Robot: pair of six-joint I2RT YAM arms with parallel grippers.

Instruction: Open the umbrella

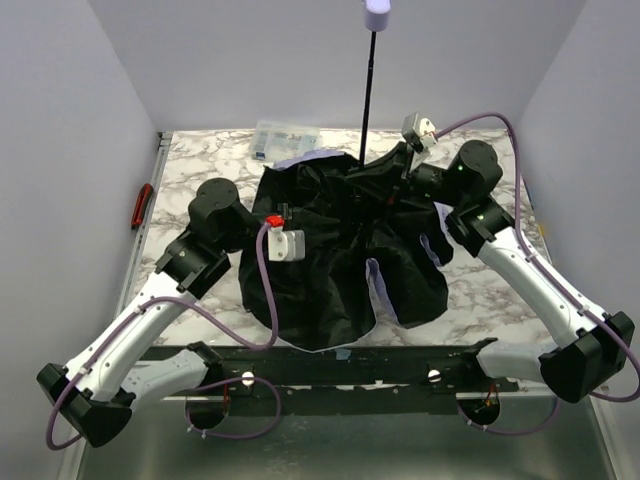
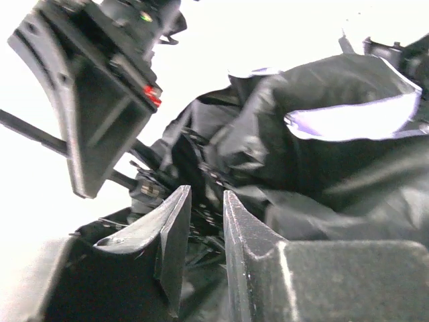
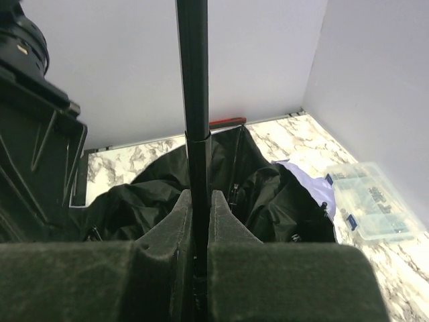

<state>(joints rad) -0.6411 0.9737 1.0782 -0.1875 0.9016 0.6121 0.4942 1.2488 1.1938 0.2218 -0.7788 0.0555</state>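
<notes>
The umbrella is held upright over the marble table (image 1: 195,170), handle up, with its canopy (image 1: 330,260) spread loosely, black inside up and lavender showing at the edges. Its thin black shaft (image 1: 368,95) rises to the lavender handle (image 1: 378,12). My right gripper (image 3: 200,194) is shut on the shaft (image 3: 194,80) just above the canopy, and in the top view it sits at the canopy's far side (image 1: 385,168). My left gripper (image 2: 206,194) reaches into the canopy's left part (image 1: 300,218). Its jaws stand a little apart, with the umbrella's thin ribs (image 2: 201,171) showing in the gap.
A clear plastic compartment box (image 1: 287,138) lies at the back of the table, also visible in the right wrist view (image 3: 372,201). A red-handled tool (image 1: 142,205) rests on the left table edge. White walls enclose the table on three sides.
</notes>
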